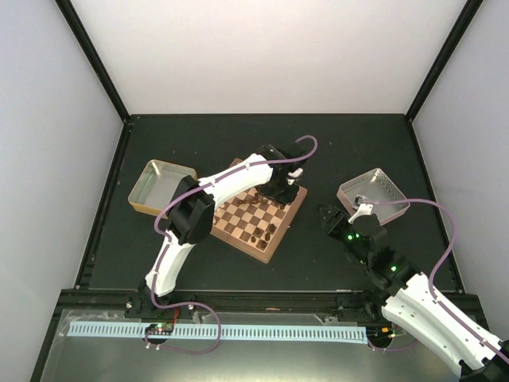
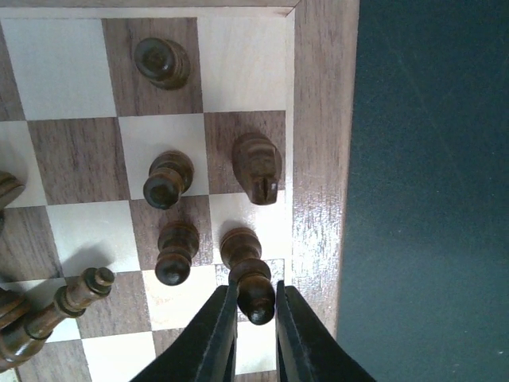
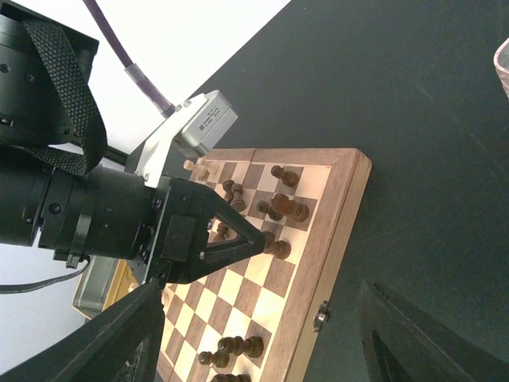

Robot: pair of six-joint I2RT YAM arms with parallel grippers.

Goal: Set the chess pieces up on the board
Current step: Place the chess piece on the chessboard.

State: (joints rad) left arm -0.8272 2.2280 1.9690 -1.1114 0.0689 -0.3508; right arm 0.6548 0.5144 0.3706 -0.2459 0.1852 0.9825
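The board (image 2: 318, 119) is showing cream and dark brown checks inside a tan wood-grain rim. Dark brown pieces (image 2: 256, 167) are standing on it, and a few pale ones (image 3: 199, 169) are showing at one corner. The fingers (image 2: 211, 342) over the board are looking black, the desk (image 2: 429, 159) beside it dark greenish-black, the trays (image 1: 159, 187) flanking it silvery.

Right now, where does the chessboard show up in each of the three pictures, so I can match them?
Top view: the chessboard sits mid-table, cornerwise, under the left arm.
Left wrist view: it fills the left two-thirds.
Right wrist view: lower middle, slanted.
Shared landmark: the left claw over the corner holding dark pieces.
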